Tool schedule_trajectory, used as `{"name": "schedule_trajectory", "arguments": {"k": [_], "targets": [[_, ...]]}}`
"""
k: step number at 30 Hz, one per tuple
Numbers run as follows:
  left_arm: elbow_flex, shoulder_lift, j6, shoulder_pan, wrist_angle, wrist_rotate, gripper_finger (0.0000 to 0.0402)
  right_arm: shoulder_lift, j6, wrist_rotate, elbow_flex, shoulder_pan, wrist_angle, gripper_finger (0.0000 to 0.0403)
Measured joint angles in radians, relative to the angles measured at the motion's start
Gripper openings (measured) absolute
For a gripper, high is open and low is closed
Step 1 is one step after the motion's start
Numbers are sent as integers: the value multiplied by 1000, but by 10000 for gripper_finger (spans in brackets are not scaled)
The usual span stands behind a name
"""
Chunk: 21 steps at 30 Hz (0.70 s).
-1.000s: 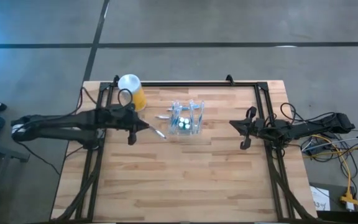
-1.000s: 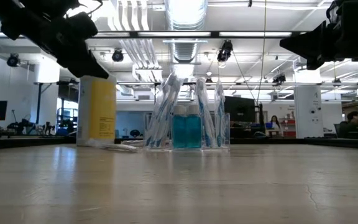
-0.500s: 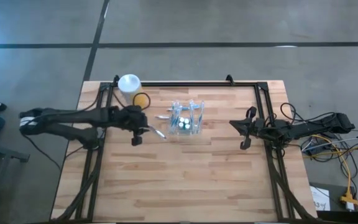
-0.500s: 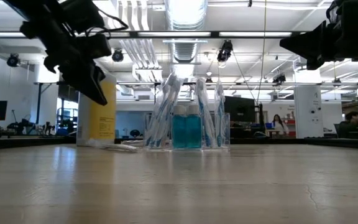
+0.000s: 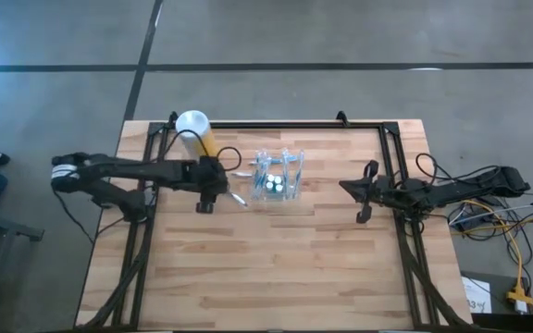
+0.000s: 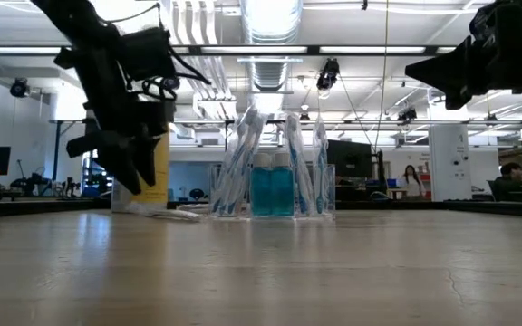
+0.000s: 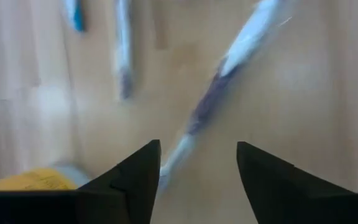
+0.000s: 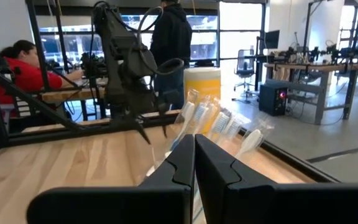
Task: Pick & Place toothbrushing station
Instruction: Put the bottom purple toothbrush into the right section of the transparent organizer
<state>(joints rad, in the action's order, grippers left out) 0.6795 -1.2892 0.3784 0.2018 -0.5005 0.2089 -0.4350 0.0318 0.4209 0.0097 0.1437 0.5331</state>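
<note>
Left gripper [image 5: 213,194] low over the counter [image 5: 276,268], fingers parted and empty, seemingly lined up on the wrapped toothbrush [image 5: 238,199] lying flat just beside it; yellow canister [image 5: 202,141] standing behind; toothbrushing station [image 5: 278,176] upright mid-counter, already stocked with wrapped brushes and blue bottles; right gripper [image 5: 363,196] parked well apart, pinched shut, holding nothing, evidently waiting

1. No text, label, brand, number or sign can be read in any view, save the large characters on the white paper at the lower right
2. The yellow canister [image 6: 143,163] just behind the left gripper [image 6: 127,172] shows small dark print, none of it legible
</note>
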Motion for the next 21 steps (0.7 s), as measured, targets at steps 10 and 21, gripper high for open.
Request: {"name": "schedule_trajectory", "arguments": {"k": [10,21], "targets": [[54,-166,85,20,-77,44,214,-6,14,0,0,0,1,8],[120,-282,118,51,-98,57,214,-6,14,0,0,0,1,8]]}}
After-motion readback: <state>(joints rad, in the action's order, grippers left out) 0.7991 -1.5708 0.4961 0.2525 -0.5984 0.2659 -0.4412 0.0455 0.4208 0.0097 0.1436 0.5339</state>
